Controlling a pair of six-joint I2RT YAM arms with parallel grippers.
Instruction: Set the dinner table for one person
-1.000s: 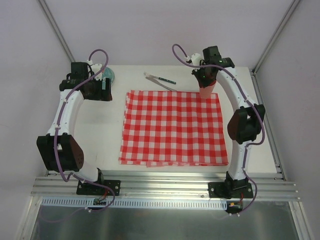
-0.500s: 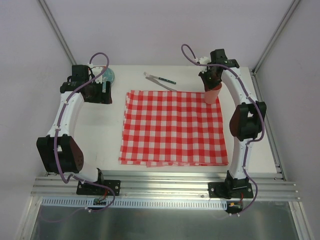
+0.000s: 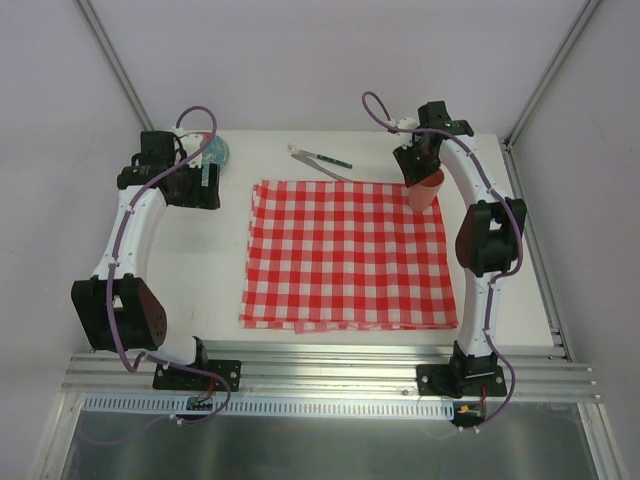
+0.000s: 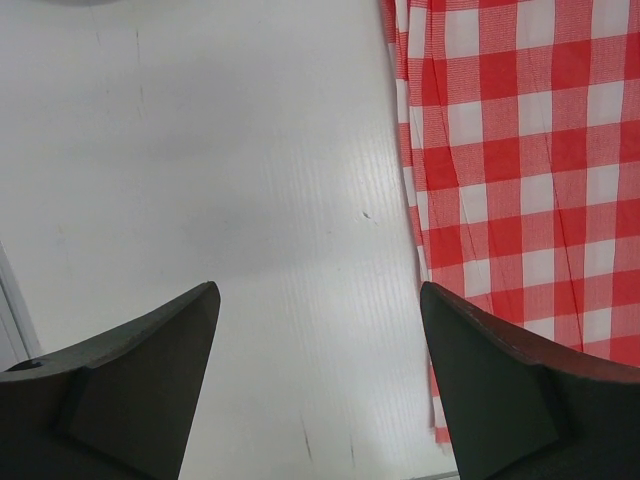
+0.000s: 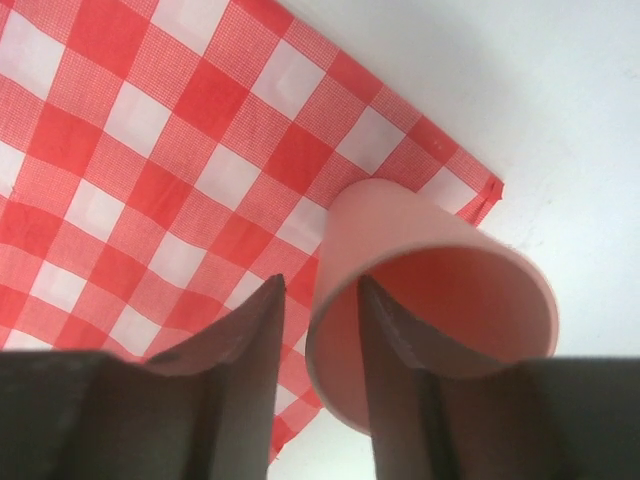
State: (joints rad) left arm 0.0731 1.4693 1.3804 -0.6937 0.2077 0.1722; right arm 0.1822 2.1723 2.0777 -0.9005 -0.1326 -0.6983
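Currently your right gripper (image 5: 320,290) straddles the pink cup's (image 5: 420,230) wall, one finger inside and one outside. The jaws are slightly apart: cloth shows between the outer finger and the wall, so there's no clamp. The cup stands on the far right corner of the checked cloth (image 3: 345,255). Your left gripper (image 4: 318,290) hangs wide open over bare table (image 3: 200,260) just left of the cloth, holding nothing. The table lies under both arms, with cutlery (image 3: 318,160) just past the cloth's far edge.
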